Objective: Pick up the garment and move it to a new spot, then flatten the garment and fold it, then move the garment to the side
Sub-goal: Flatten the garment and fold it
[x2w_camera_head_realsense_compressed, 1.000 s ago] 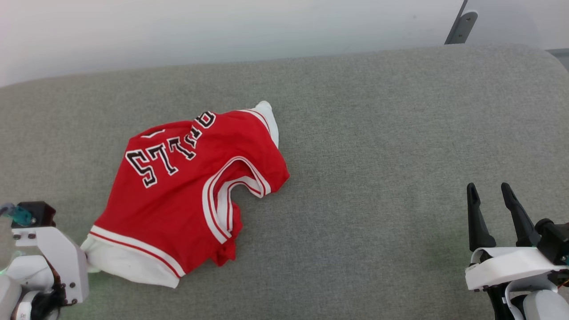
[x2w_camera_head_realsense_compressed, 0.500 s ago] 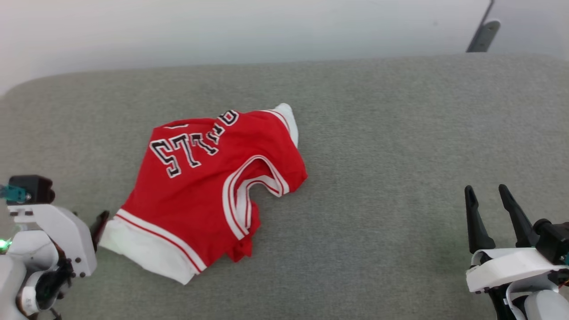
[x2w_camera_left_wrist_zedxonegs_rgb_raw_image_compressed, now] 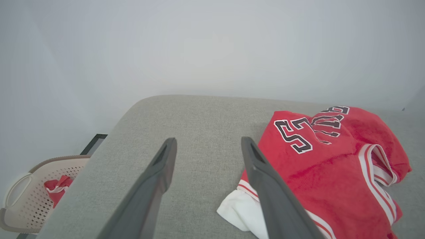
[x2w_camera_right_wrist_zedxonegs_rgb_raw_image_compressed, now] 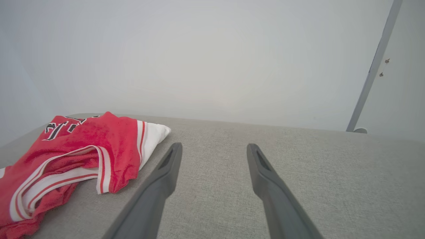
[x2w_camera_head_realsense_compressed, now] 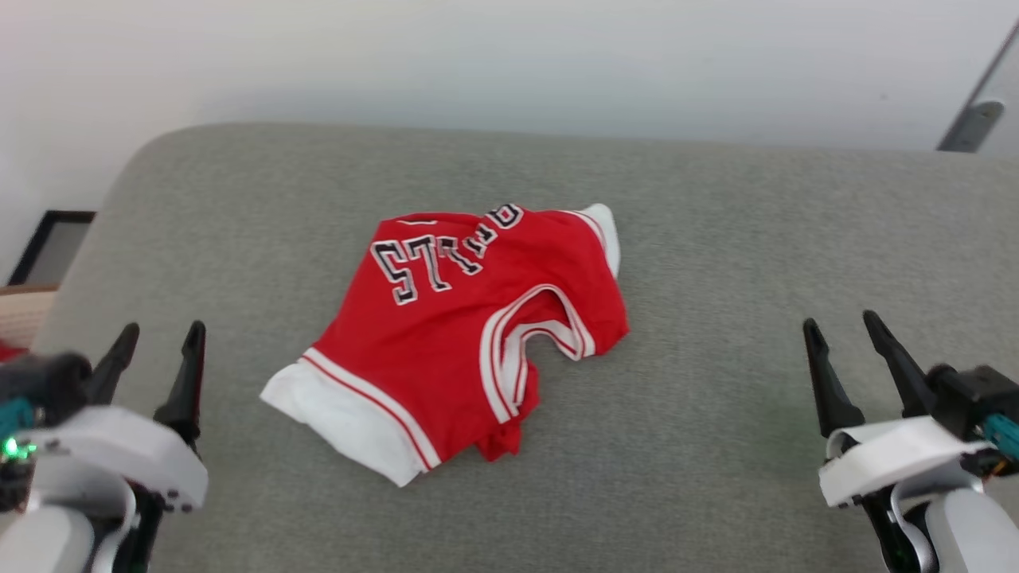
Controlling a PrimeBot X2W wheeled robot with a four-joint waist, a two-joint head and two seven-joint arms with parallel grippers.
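The garment [x2w_camera_head_realsense_compressed: 470,334], a red jersey with white sleeves, striped trim and black block letters, lies crumpled on the grey cushioned surface [x2w_camera_head_realsense_compressed: 716,263], slightly left of centre. Its white sleeve points toward the lower left. My left gripper [x2w_camera_head_realsense_compressed: 159,338] stands open at the lower left, apart from the sleeve, with nothing between its fingers. In the left wrist view the garment [x2w_camera_left_wrist_zedxonegs_rgb_raw_image_compressed: 332,159] lies to the right of the left gripper [x2w_camera_left_wrist_zedxonegs_rgb_raw_image_compressed: 207,144]. My right gripper [x2w_camera_head_realsense_compressed: 842,333] stands open at the lower right, well clear of the cloth. The right wrist view has the garment [x2w_camera_right_wrist_zedxonegs_rgb_raw_image_compressed: 73,156] left of the right gripper [x2w_camera_right_wrist_zedxonegs_rgb_raw_image_compressed: 214,147].
A beige lattice basket [x2w_camera_left_wrist_zedxonegs_rgb_raw_image_compressed: 30,192] with a small red-and-white cloth bundle [x2w_camera_left_wrist_zedxonegs_rgb_raw_image_compressed: 56,189] sits on the floor past the surface's left edge. A pale wall runs behind. A grey post [x2w_camera_right_wrist_zedxonegs_rgb_raw_image_compressed: 375,66] stands at the far right. Bare grey surface stretches to the right of the garment.
My left gripper has let go of the white sleeve, opened and drawn back to the lower left. The camera has turned, shifting the scene rightward. The right gripper stays open.
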